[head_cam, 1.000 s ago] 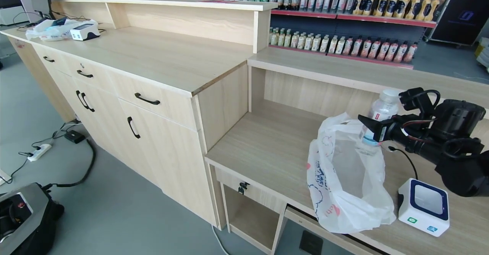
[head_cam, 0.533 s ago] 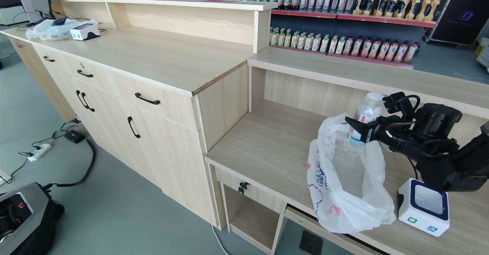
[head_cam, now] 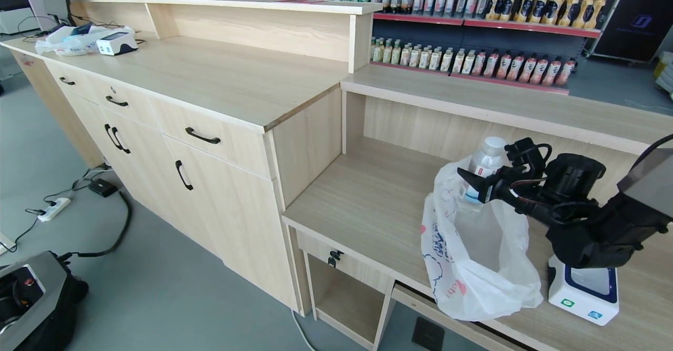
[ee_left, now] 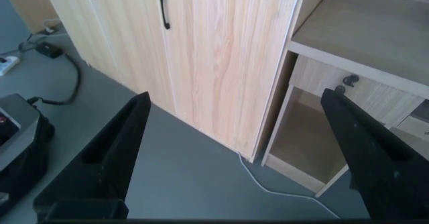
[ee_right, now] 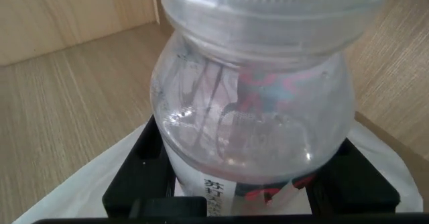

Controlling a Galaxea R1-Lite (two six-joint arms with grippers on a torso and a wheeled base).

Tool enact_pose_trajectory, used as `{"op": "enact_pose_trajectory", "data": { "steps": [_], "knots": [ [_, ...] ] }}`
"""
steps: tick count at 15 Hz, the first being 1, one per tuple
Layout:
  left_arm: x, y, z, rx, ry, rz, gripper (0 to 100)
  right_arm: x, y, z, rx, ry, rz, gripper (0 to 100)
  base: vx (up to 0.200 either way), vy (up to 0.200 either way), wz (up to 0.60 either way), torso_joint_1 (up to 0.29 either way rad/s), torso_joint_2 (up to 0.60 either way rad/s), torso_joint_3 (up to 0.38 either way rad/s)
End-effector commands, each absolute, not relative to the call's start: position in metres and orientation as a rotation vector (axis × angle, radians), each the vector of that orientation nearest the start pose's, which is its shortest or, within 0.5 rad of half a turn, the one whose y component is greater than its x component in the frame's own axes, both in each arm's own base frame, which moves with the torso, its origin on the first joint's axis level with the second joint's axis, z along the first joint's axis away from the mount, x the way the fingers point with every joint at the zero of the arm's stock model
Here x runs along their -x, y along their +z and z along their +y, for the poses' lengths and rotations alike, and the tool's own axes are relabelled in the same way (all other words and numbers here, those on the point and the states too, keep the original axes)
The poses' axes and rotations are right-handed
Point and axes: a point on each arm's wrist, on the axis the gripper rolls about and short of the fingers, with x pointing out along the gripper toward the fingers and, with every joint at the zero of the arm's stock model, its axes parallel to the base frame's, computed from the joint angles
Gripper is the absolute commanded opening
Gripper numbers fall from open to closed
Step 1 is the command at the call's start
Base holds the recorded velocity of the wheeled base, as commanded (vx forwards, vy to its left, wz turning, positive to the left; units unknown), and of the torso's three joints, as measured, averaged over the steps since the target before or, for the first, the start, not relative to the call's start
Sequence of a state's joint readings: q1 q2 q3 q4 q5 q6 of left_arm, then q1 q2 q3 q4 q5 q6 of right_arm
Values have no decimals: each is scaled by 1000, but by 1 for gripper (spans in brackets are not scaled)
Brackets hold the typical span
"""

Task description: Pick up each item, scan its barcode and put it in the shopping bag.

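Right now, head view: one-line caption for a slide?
Right gripper holds a clear bottle at the mouth of the shopping bag, beside the scanner on the counter.

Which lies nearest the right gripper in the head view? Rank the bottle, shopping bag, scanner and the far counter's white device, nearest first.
1. Bottle: held between the fingers of the right gripper.
2. Shopping bag: just below it.
3. Scanner: on the counter, right of the bag.
4. White device: far left on the long counter.

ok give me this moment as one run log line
phase: bagging | right gripper: shut on bottle, at shopping bag mouth | left gripper: open | scanner: beside bag
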State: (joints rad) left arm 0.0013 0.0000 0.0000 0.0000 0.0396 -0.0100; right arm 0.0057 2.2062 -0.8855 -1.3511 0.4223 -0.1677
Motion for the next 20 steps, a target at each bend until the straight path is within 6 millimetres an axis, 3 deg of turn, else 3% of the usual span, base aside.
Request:
{"op": "enact_pose_trajectory", "data": {
  "steps": [1, 20],
  "knots": [
    [23, 75, 1, 11, 41, 0, 100, -400, 76, 14, 172, 432, -32, 0, 0, 0, 0, 0, 0, 0],
    [23, 75, 1, 11, 41, 0, 100, -398, 59, -2, 231, 400, 12, 0, 0, 0, 0, 0, 0, 0]
  ]
}}
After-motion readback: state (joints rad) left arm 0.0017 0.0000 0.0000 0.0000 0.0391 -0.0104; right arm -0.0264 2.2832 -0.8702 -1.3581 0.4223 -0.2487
